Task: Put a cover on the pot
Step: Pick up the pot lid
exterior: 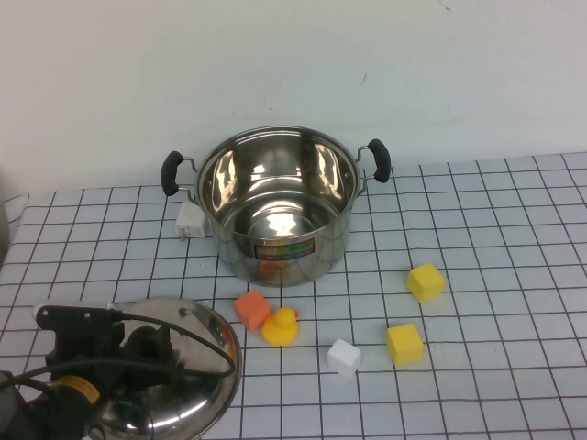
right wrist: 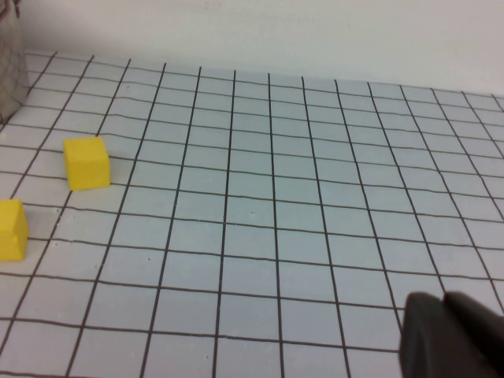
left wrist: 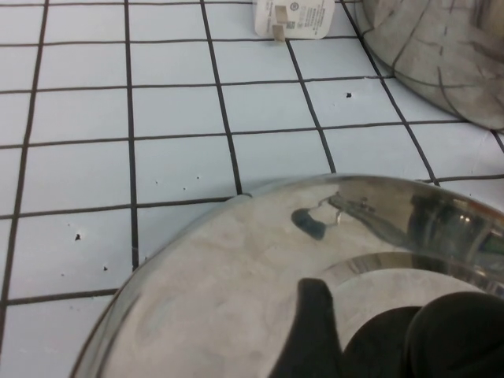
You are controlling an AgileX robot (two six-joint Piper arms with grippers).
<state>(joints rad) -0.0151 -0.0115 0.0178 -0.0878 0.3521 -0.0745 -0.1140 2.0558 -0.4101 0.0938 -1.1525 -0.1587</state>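
Observation:
The pot (exterior: 240, 261) stands open and upright at the back middle of the checkered table, a colourful label on its front. Its wall also shows in the left wrist view (left wrist: 441, 55). The domed steel lid (exterior: 197, 367) lies flat at the front left and shows in the left wrist view (left wrist: 236, 276). My left gripper (exterior: 147, 346) sits over the lid's black knob (left wrist: 461, 339). One finger (left wrist: 315, 331) stands apart from the knob; the jaws look open. My right gripper (right wrist: 445, 315) is outside the high view, raised over bare table, fingers together and empty.
A white block (exterior: 190, 220) lies left of the pot. An orange cube (exterior: 252, 310), a yellow duck (exterior: 281, 326) and a white cube (exterior: 344, 357) lie in front of the pot. Two yellow cubes (exterior: 404, 344) (exterior: 426, 282) lie to the right.

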